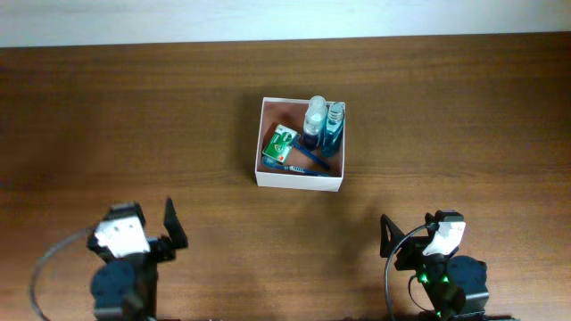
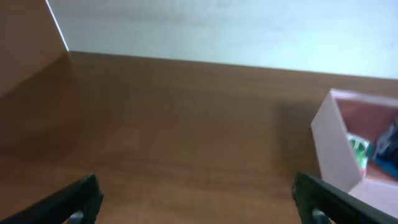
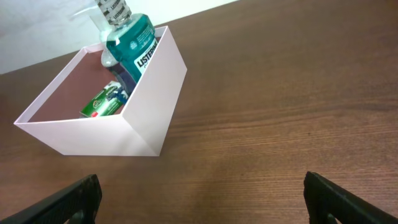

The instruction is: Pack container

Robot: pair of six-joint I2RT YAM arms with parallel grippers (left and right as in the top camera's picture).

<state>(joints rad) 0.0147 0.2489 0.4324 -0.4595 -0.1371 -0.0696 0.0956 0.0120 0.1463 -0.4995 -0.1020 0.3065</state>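
The container (image 1: 299,181) is a square white box with a pinkish inside at the table's middle. It holds a clear bottle (image 1: 316,116), a blue mouthwash bottle (image 1: 335,125), a green packet (image 1: 280,144) and a blue toothbrush (image 1: 303,163). My left gripper (image 1: 143,234) is open and empty at the front left, far from the box. My right gripper (image 1: 417,234) is open and empty at the front right. The left wrist view shows the box's corner (image 2: 333,146) at right, beyond the open jaws (image 2: 198,202). The right wrist view shows the box (image 3: 93,137) and mouthwash (image 3: 134,40) ahead of the open jaws (image 3: 202,199).
The brown wooden table (image 1: 134,125) runs to a pale wall at the back (image 2: 217,25). No loose items show on the table outside the box.
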